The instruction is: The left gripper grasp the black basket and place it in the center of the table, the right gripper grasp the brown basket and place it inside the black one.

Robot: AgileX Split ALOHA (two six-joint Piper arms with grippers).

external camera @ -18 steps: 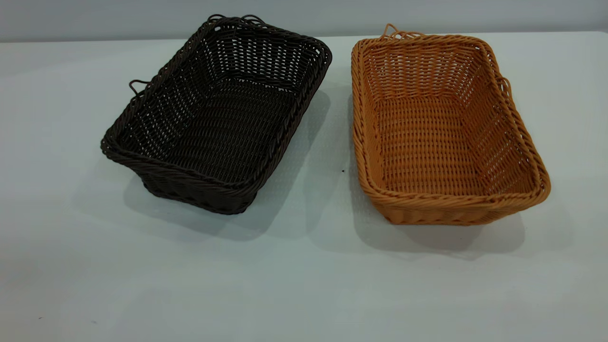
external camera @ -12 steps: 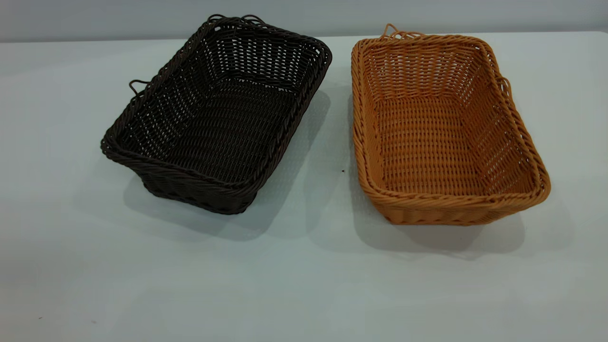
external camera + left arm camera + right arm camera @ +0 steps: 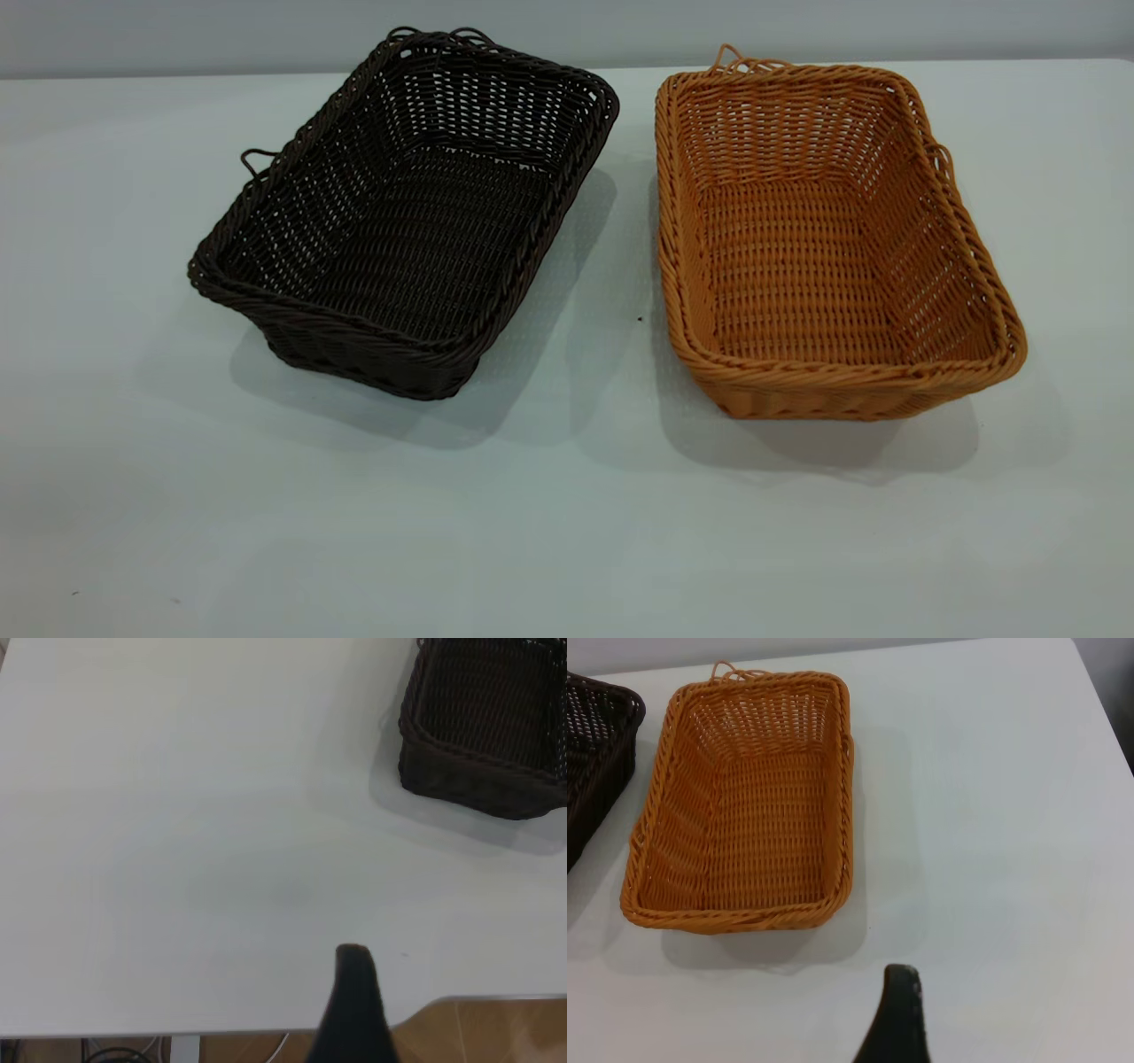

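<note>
Pincers first: the left pincer shows only one dark finger in its wrist view, hanging above the near edge of the bench — whether it is open or closed, I cannot tell. Same story for the right pincer: a single dark finger over bare white bench, well short of anything, and its state cannot be told either. Neither arm appears in the exterior view. Out from the left pincer, the black basket sits well apart from it, empty, resting flat. Out from the right pincer, the brown basket lies near but not touching, its short end wall facing the finger, a small loop at its far rim. From the exterior view the two stand side by side on the bench — the black basket on the left, turned at an angle, the brown basket on the right, a strip of bare surface between them. Both are upright and empty, with thin loops poking up from their far rims.
</note>
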